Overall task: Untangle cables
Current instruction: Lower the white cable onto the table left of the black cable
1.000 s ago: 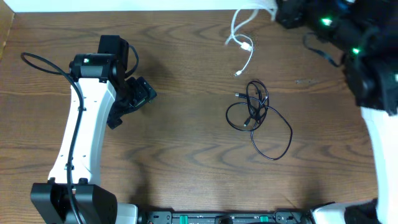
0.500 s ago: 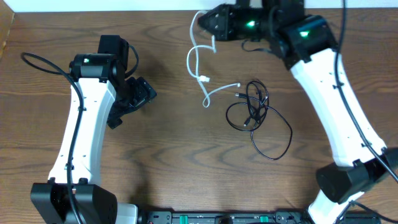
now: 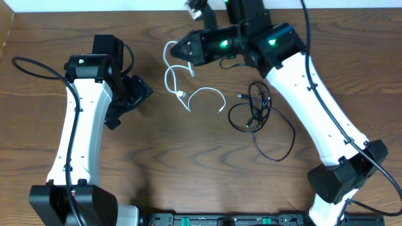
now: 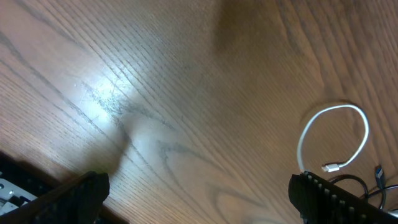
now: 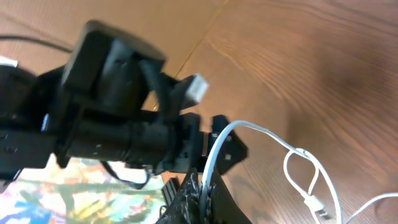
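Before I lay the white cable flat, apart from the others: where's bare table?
Free: the table front-centre, between the left arm and the black cables; also beyond the right arm. Crowded: where the white cable nears the black cables.

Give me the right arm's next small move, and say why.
Probably open the gripper and release the white cable where it is. The right gripper is shut on its upper part, and its loose plug end lies near, though apart from, the tangle of black cables; that gap should keep them from snagging.
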